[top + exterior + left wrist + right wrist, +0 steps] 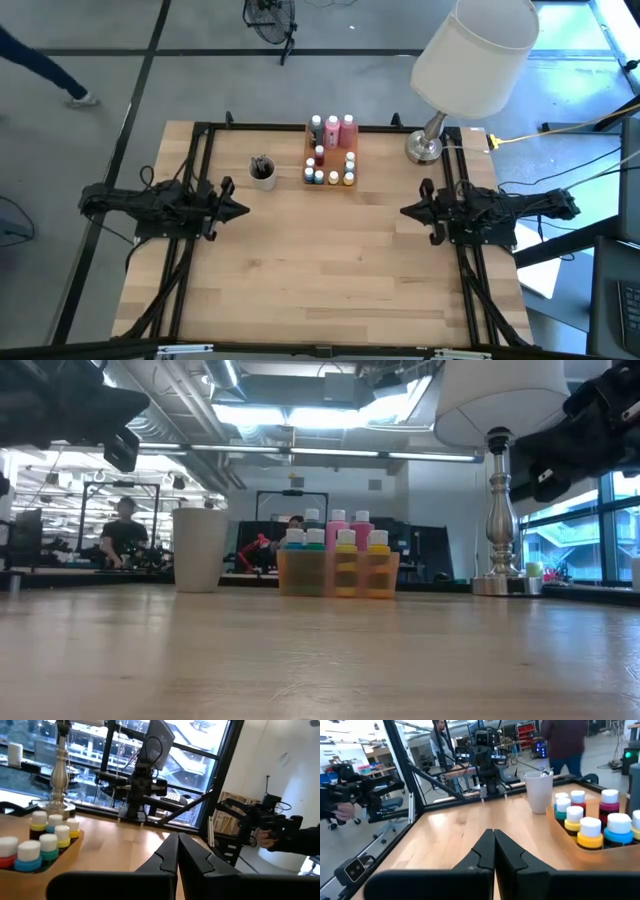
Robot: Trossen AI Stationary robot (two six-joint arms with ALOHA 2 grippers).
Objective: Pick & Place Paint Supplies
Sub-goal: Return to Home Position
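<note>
A translucent orange tray [330, 170] stands at the table's far middle, holding tall pink squeeze bottles [346, 131] and small white-capped paint pots [330, 177]. A white cup [262, 171] with thin dark paintbrushes [262, 162] stands on the table left of the tray. My left gripper [244, 210] hovers shut at the table's left side, pointing level toward the middle. My right gripper [405, 212] hovers shut at the right side, facing it. Both are well short of the tray. The pots show in the left wrist view [48, 842] and the right wrist view [590, 831].
A lamp with a white shade [475, 50] and a silver base [424, 148] stands at the table's far right corner. A black frame [200, 135] runs along the table's edges. The wide wooden middle and near part of the table [330, 270] lies bare. People show in the room beyond.
</note>
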